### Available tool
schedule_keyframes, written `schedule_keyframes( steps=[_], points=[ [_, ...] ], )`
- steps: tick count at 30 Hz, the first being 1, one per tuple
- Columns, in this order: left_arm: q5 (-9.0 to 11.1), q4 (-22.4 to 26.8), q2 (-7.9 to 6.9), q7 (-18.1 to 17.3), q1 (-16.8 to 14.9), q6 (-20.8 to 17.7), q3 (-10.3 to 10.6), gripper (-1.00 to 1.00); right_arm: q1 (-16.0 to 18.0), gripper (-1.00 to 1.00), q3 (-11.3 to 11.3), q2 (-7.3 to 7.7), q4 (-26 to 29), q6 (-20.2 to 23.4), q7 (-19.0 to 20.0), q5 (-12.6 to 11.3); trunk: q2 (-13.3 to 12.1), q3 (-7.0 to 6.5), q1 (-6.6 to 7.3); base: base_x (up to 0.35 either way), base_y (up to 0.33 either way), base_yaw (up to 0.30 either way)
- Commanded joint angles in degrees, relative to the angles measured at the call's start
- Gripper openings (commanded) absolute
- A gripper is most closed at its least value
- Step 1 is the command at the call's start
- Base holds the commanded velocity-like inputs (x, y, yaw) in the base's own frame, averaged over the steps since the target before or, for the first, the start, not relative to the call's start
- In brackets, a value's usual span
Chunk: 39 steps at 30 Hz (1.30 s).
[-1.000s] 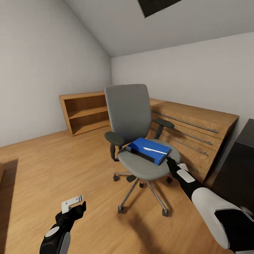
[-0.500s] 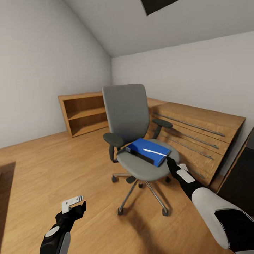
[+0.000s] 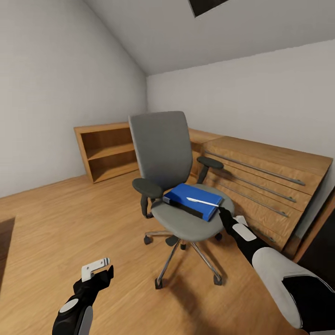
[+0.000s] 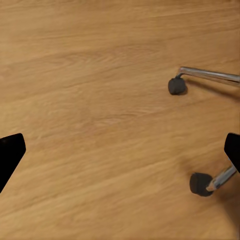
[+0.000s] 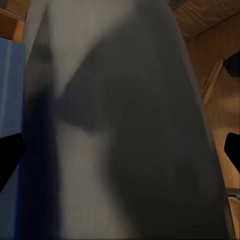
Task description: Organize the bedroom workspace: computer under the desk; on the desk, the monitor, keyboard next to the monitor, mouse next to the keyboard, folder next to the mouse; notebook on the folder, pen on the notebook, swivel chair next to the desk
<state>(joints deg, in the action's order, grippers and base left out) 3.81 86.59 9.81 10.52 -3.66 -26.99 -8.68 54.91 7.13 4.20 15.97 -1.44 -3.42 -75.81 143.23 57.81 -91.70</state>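
The blue folder (image 3: 193,200) lies flat on the grey seat of the swivel chair (image 3: 172,163), toward the seat's right side, with a slim white pen (image 3: 202,201) resting on top of it; the right gripper (image 3: 224,215) sits at the seat's front right edge, just beside the folder's near corner, and in the head view I cannot tell whether it touches; in the right wrist view the fingers (image 5: 10,155) show as dark tips at opposite edges, spread apart, with the grey seat close between them and a strip of blue folder (image 5: 10,100) at one side; no writing or label can be read on the folder. The left gripper (image 3: 95,269) hangs low over the wooden floor (image 3: 60,218), well apart from the chair; its wrist view shows its fingers (image 4: 10,155) wide apart above bare floor, with two black casters (image 4: 176,85) on chrome legs. Behind the chair stand a light wooden open shelf (image 3: 107,151) and a low wooden cabinet (image 3: 265,181) with long metal handles.
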Motion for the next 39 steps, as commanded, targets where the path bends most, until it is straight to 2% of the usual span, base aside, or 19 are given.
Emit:
schedule_keyframes(
  steps=[1, 9, 16, 31, 39],
  points=[
    [0.41, 0.07, 0.03, 0.26, -0.03, -0.26, -0.01, 1.0, 0.02, 1.0, 0.52, 0.03, 0.12, -0.15, -0.29, -0.58, 0.02, 0.05, 0.0, 0.157, 0.005, 0.0],
    [0.41, 0.07, 0.03, 0.26, -0.03, -0.25, 0.01, 1.0, 0.02, 1.0, 0.52, 0.02, 0.13, -0.15, -0.27, -0.56, 0.02, 0.05, 0.0, 0.249, 0.037, 0.0],
    [0.41, -0.22, 0.03, 0.27, -0.03, -0.28, 0.39, 1.0, 0.02, 1.0, 0.52, 0.02, 0.2, -0.15, -0.27, -0.56, 0.02, 0.05, 0.0, 0.079, 0.002, 0.0],
    [0.41, -1.13, -0.05, 0.35, -0.03, -0.35, 0.52, 1.0, 0.02, 1.0, 0.61, -0.05, 0.09, -0.17, -0.27, -0.46, 0.02, 0.05, 0.0, -0.311, 0.0, 0.0],
    [0.41, -3.22, -0.14, 0.54, -0.03, -0.35, 0.64, 1.0, 0.02, 1.0, 0.61, -0.08, -0.07, -0.23, -0.27, -0.39, 0.02, 0.05, 0.0, -0.337, 0.0, 0.0]
  ],
)
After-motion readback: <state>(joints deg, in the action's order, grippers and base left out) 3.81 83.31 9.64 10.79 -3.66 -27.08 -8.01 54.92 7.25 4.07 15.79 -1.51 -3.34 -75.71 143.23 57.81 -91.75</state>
